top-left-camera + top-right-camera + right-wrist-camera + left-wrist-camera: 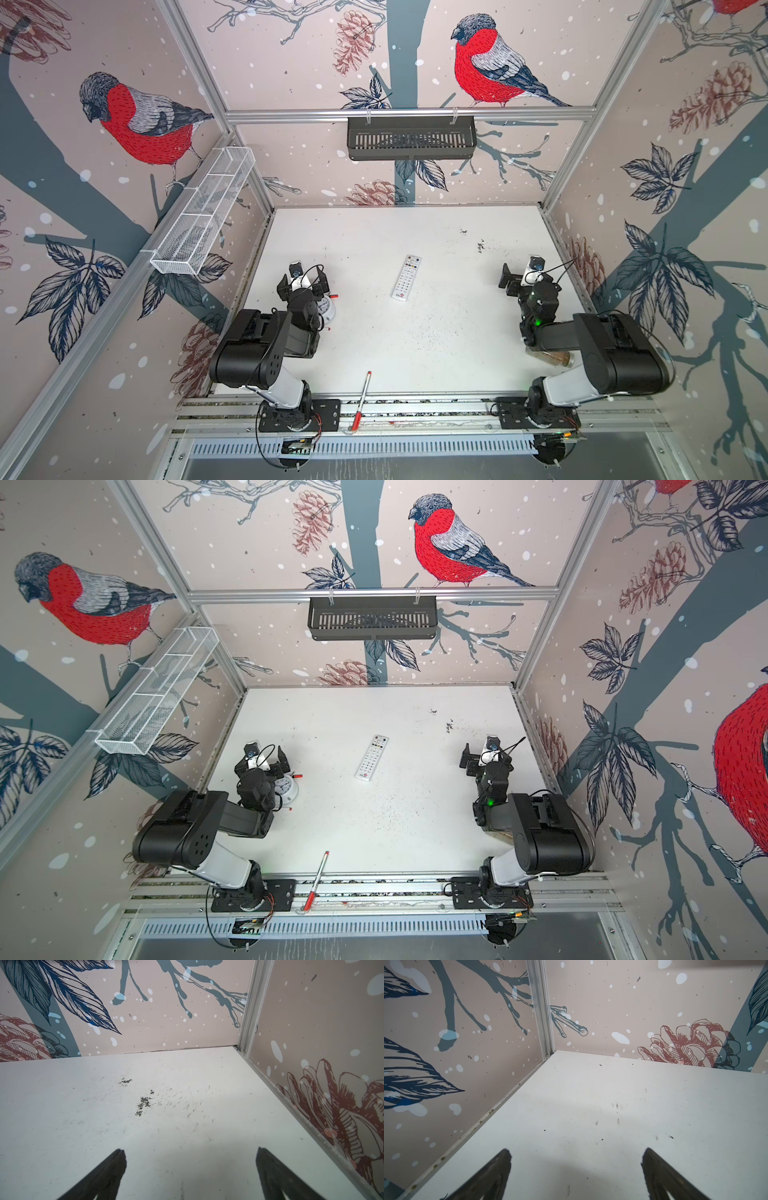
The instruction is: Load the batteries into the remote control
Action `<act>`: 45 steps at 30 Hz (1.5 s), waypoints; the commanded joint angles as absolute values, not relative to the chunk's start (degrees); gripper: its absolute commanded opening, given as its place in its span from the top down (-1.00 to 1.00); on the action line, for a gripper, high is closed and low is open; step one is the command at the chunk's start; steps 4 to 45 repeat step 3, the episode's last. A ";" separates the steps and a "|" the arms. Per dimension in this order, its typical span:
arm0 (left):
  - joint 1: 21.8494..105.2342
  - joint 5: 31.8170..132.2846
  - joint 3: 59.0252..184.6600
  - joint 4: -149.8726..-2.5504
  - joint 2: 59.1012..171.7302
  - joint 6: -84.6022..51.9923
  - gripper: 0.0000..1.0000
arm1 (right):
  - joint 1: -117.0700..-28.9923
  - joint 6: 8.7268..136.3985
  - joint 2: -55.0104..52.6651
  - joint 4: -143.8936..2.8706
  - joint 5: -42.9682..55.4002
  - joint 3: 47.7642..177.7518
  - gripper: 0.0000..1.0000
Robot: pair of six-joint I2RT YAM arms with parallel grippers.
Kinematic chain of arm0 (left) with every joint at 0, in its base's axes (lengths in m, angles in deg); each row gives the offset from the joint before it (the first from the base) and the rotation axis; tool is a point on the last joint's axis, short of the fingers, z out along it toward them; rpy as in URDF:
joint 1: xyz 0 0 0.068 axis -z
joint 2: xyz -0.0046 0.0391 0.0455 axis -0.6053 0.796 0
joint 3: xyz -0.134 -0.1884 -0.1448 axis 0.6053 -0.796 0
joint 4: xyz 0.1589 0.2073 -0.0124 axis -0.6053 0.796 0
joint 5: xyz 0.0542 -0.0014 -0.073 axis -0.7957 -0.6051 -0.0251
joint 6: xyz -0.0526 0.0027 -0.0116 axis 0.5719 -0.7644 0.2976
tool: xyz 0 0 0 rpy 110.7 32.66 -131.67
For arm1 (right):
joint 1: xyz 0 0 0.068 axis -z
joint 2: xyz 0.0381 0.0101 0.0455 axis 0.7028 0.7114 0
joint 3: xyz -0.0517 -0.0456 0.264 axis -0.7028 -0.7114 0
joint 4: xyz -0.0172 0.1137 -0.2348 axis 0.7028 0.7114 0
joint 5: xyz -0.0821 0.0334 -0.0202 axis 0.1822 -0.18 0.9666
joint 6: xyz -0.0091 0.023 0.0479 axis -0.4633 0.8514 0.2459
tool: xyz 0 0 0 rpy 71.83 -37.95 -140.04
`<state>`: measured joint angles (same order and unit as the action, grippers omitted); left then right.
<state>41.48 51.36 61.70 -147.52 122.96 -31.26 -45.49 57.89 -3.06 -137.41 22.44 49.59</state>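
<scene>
The long, flat white plastic remote control (406, 277) lies buttons-up and slightly askew on the scuffed matte white tabletop (436, 353), between the two arms and well apart from both. The left gripper (576, 1153) and the right gripper (190, 1153) each show dark tapered jaws spread wide, with only bare table between them. A round white alarm clock (328, 309) sits half hidden behind the left arm. A brownish translucent object (557, 358) under the right arm is hard to make out.

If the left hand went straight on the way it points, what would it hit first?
No object ahead: the left hand points over bare table toward the corner post; it likely meets table or wall, depth unclear.
</scene>
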 commanded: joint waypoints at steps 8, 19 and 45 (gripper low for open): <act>41.56 50.74 61.81 -150.22 123.01 -31.15 -0.95 | -45.83 58.46 -2.99 -137.76 23.81 49.88 -0.99; 41.56 50.74 61.81 -150.22 123.01 -31.15 -0.95 | -45.83 58.46 -2.99 -137.76 23.81 49.88 -0.99; 41.56 50.74 61.81 -150.22 123.01 -31.15 -0.95 | -45.83 58.46 -2.99 -137.76 23.81 49.88 -0.99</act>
